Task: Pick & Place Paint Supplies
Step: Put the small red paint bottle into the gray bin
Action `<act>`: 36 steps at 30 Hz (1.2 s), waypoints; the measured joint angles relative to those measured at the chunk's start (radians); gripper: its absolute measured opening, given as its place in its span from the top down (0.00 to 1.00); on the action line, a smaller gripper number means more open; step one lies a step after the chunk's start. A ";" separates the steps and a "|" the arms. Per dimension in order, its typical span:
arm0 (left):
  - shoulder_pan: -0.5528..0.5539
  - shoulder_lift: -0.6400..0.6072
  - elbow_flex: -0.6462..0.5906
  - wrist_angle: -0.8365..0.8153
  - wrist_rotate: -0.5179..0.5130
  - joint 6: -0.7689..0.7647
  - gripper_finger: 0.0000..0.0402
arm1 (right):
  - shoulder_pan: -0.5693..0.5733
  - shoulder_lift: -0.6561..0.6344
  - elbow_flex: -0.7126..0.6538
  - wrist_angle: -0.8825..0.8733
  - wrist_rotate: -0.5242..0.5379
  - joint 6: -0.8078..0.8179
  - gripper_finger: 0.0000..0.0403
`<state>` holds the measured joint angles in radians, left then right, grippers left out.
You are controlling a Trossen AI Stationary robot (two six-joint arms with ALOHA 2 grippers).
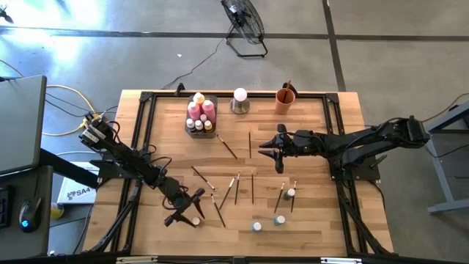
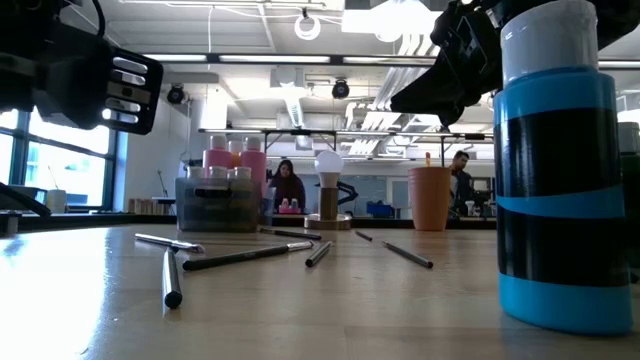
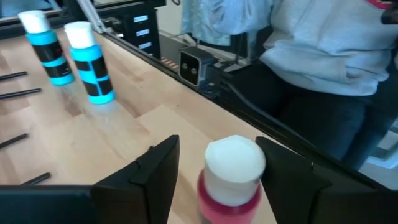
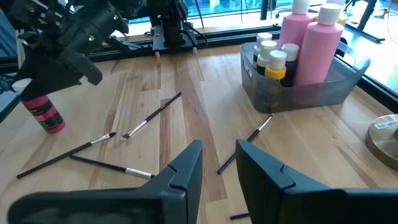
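red round-capped bottle [image 3: 231, 180] between left hand [image 3: 217, 177] fingers

Pink bottles [image 1: 202, 108] stand in the tray; brushes [image 1: 236, 188] lie scattered (tiny bottles [image 1: 281, 219] apparently upright).

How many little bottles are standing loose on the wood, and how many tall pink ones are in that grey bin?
Small white-capped bottles loose on the wooden table: 4, one red-banded bottle between the left gripper's open fingers.
Tall pink bottles in the grey plastic tray: 2
Total: 6
The right gripper hovers mid-table.
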<state>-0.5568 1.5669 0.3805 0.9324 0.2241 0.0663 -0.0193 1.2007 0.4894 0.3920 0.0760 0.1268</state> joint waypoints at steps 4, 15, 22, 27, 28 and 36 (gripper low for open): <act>0.000 0.013 0.000 -0.001 -0.020 0.000 0.50 | 0.000 0.000 0.000 0.000 0.000 0.000 0.77; 0.000 0.042 0.001 0.021 -0.006 -0.018 0.50 | 0.000 0.000 0.000 0.000 0.000 0.000 0.77; 0.000 0.043 0.000 0.037 -0.007 -0.011 0.50 | 0.000 0.000 0.000 0.000 0.000 0.000 0.77; 0.000 0.043 0.000 0.044 -0.011 -0.011 0.50 | 0.000 0.000 0.000 0.000 0.000 0.000 0.77; 0.000 0.043 0.000 0.044 -0.010 -0.011 0.50 | 0.000 0.000 0.000 0.000 0.000 0.000 0.77; 0.000 0.043 0.000 0.045 -0.010 -0.011 0.50 | 0.000 0.000 0.000 -0.001 0.000 0.000 0.77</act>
<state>-0.5571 1.6096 0.3805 0.9770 0.2138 0.0549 -0.0196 1.2011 0.4892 0.3912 0.0757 0.1268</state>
